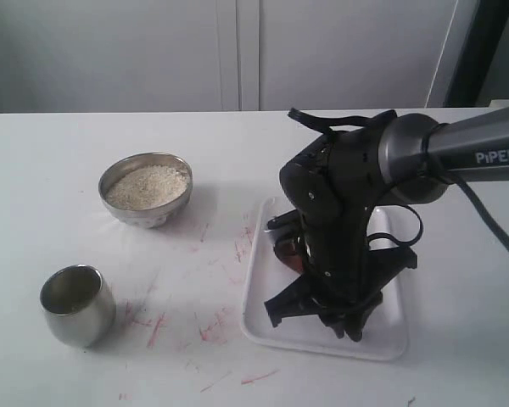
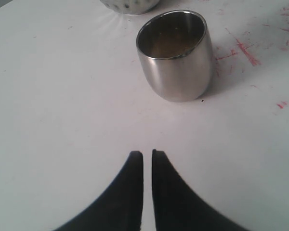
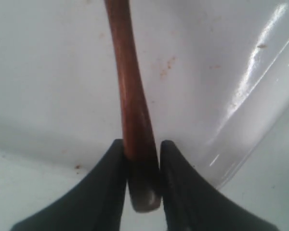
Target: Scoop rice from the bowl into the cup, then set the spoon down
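The steel bowl [image 1: 149,218] with rice [image 1: 148,186] stands at the back left of the table. The cup [image 1: 78,305] stands upright in front of it, near the left front. The reddish-brown wooden spoon [image 3: 130,86] lies in the white tray [image 1: 382,339]. My right gripper [image 3: 140,144] points down into the tray, and both of its fingers press against the end of the spoon's handle. In the exterior view the arm hides most of the spoon [image 1: 288,253]. My left gripper [image 2: 148,154] hovers slightly open and empty over bare table, a short way from the cup [image 2: 176,62].
The tray's raised rim [image 3: 241,130] runs close beside my right gripper. Red marks [image 1: 157,326] stain the white table between the cup and the tray. A white wall stands behind the table. The bowl's edge [image 2: 130,6] shows just beyond the cup in the left wrist view.
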